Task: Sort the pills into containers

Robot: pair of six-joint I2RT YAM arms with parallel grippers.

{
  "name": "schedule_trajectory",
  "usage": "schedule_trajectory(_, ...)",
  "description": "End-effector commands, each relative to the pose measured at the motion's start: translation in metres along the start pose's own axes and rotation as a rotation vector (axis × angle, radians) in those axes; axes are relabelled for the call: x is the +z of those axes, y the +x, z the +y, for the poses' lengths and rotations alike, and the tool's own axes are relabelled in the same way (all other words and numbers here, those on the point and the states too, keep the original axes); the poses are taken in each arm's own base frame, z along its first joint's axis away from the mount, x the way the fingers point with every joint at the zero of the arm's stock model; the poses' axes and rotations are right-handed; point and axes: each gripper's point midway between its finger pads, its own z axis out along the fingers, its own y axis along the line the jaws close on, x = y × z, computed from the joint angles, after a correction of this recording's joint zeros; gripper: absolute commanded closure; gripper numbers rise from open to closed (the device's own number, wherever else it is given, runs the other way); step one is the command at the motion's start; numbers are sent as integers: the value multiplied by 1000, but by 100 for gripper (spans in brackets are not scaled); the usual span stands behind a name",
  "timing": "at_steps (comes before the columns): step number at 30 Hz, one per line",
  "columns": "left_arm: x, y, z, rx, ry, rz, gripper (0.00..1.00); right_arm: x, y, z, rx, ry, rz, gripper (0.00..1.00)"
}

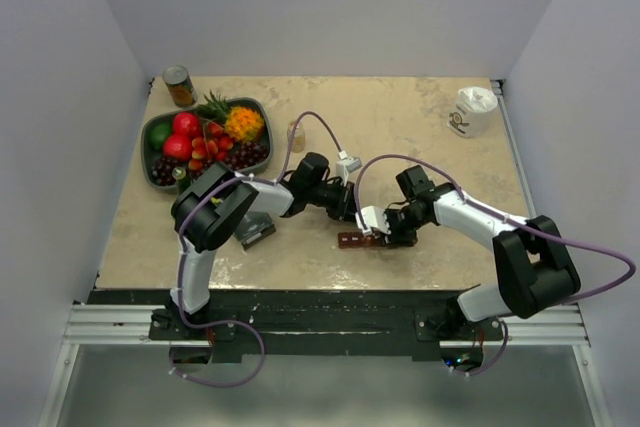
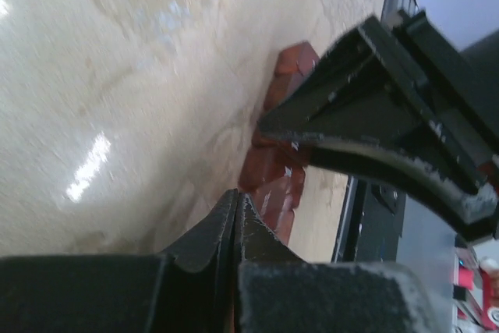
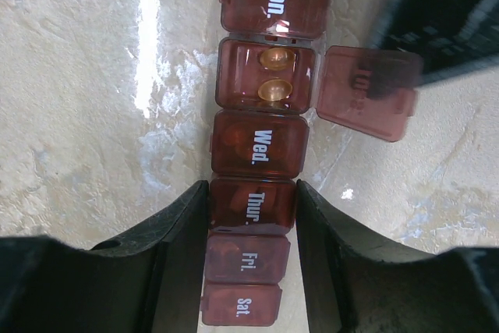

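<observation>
The containers (image 3: 253, 146) are a red-brown strip of day-labelled compartments lying on the table (image 1: 355, 239). My right gripper (image 3: 252, 186) is shut on the strip, one finger on each side of the "Thur." compartment. The compartment after "Mon." is open, its lid (image 3: 365, 91) folded out to the right, and two tan-orange pills (image 3: 273, 76) lie inside. My left gripper (image 2: 236, 196) is shut with nothing in it, hovering just beside the strip (image 2: 277, 169) and close to the right gripper (image 1: 385, 230). A small clear bottle of pills (image 1: 296, 135) stands upright behind the arms.
A grey-green bowl (image 1: 160, 127) of fruit sits at the back left, with a metal can (image 1: 179, 85) behind it. A white cup (image 1: 472, 110) stands at the back right. White walls enclose the table on three sides.
</observation>
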Motion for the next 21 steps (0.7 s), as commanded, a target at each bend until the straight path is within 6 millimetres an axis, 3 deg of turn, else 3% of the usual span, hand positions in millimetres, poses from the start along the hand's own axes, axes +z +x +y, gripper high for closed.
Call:
schedule_trajectory(1,-13,5,-37,68,117,12,98,2,4,-6,29,9,33,73)
schedule_trajectory(6,-13,27,-50,76,143,80,99,2,5,-8,41,16,34,74)
schedule_trajectory(12,-10,32,-49,79,113,94,99,3,5,-9,54,19,35,70)
schedule_trajectory(21,-9,36,-18,52,-44,114,99,-6,-15,-14,92,28,-42,34)
